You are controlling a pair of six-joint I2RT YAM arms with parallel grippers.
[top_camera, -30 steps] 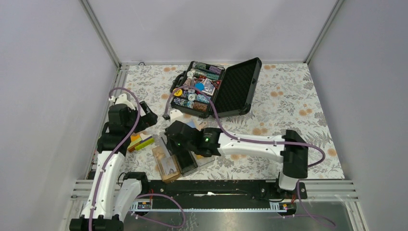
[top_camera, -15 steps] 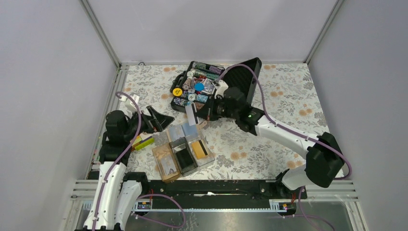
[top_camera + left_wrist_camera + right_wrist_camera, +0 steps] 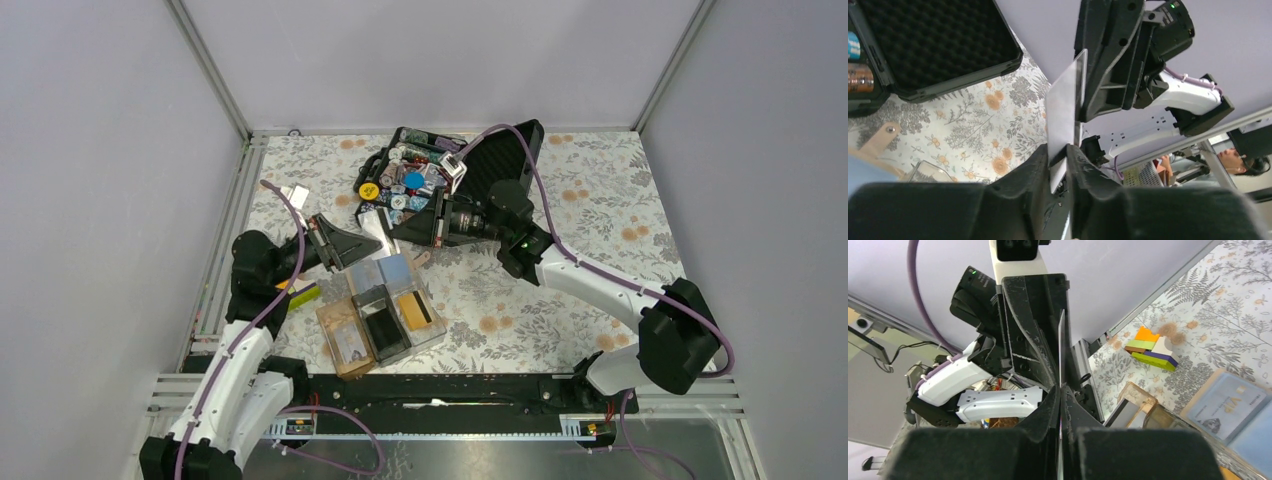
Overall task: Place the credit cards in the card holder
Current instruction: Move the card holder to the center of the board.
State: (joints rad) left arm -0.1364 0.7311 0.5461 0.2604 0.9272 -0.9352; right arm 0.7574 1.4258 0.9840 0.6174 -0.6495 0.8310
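At the table's near edge, the clear card holder (image 3: pixel 330 325) sits with one gold credit card (image 3: pixel 416 308) lying in its right-hand compartment. Just beyond and above it, a second, pale credit card (image 3: pixel 376 226) hangs in the air between the two arms. The left gripper (image 3: pixel 362 240) has its jaws closing on one end, and the right gripper (image 3: pixel 392 228) is clamped tight on the other. Farther back, the black chip case (image 3: pixel 500 175) stands open on the floral tablecloth (image 3: pixel 600 220).

a lab test cell: grey panel walls (image 3: pixel 440 60), aluminium frame rails (image 3: pixel 210 68).
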